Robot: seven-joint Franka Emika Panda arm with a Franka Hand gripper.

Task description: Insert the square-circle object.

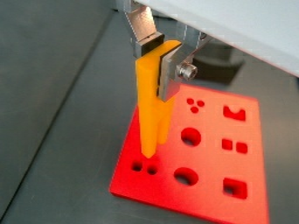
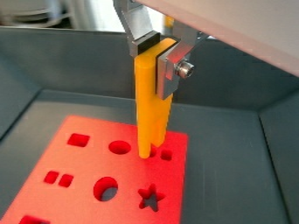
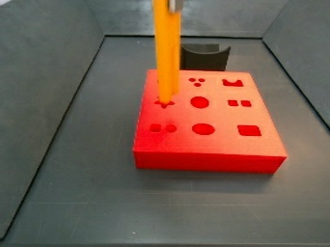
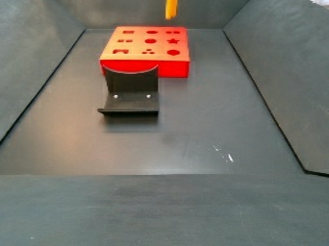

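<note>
My gripper [image 1: 158,54] is shut on the upper end of the square-circle object [image 1: 149,105], a long orange-yellow bar that hangs upright; the grip also shows in a wrist view [image 2: 156,52]. The bar's lower end hangs close over a pair of small holes [image 1: 146,166] near one edge of the flat red block [image 1: 216,166], next to a round hole [image 2: 167,155]. I cannot tell whether the prongs touch the block. In the second side view only the bar shows [image 3: 165,53] [image 4: 171,9]; in the first the gripper's lower edge shows at the top of the frame.
The red block [image 3: 213,140] lies on the dark floor of a grey walled bin and has several other shaped holes. The dark fixture [image 4: 130,93] stands beside the block [image 4: 145,65] and shows behind it in a side view [image 3: 204,55].
</note>
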